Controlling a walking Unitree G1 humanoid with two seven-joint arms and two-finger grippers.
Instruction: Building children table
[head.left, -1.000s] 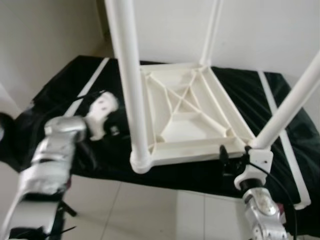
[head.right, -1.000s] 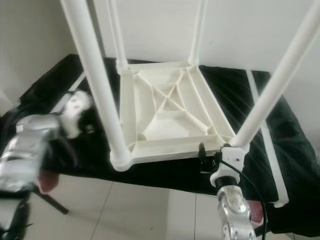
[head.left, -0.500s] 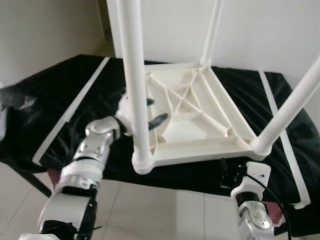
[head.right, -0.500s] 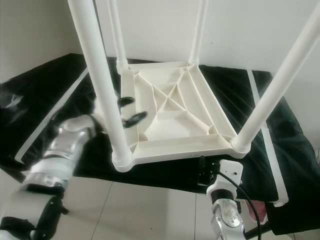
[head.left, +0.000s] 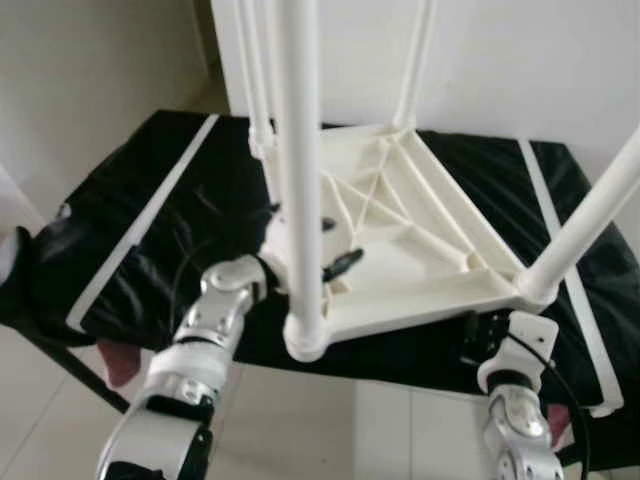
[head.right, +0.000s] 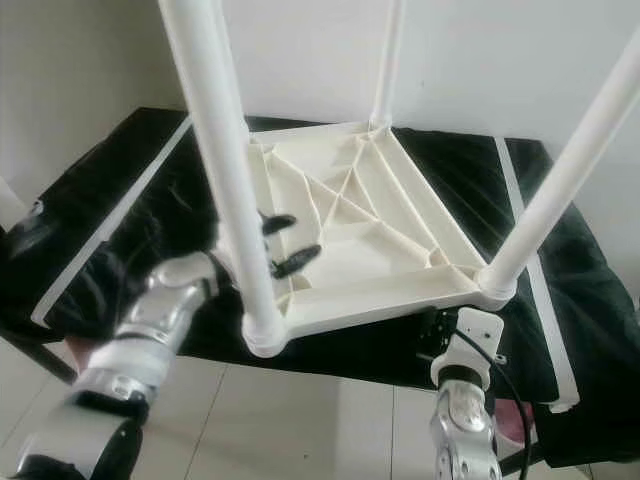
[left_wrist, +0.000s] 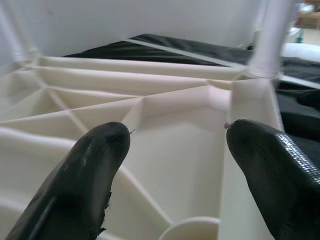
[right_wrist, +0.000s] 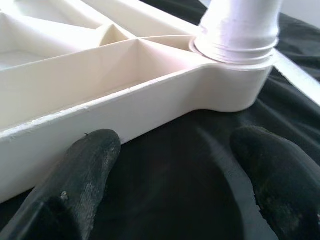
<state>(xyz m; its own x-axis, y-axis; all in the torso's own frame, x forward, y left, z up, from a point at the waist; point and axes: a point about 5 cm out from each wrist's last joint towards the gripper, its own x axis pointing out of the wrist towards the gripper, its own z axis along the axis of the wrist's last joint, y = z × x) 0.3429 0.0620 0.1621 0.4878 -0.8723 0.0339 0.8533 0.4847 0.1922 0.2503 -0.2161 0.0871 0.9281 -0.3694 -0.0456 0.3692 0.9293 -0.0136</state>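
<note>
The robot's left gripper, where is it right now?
In the right eye view the left gripper is on the robot's left, reaching past the near-left leg over the upside-down table top.

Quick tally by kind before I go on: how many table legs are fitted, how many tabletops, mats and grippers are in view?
White table legs, standing up from the upturned top: 4 (nearest, near right, far right, far left)
White tabletop, underside up: 1
Black mat with white stripes: 1
Grippers: 2 (left gripper, right gripper, both open)
Total: 8
</note>
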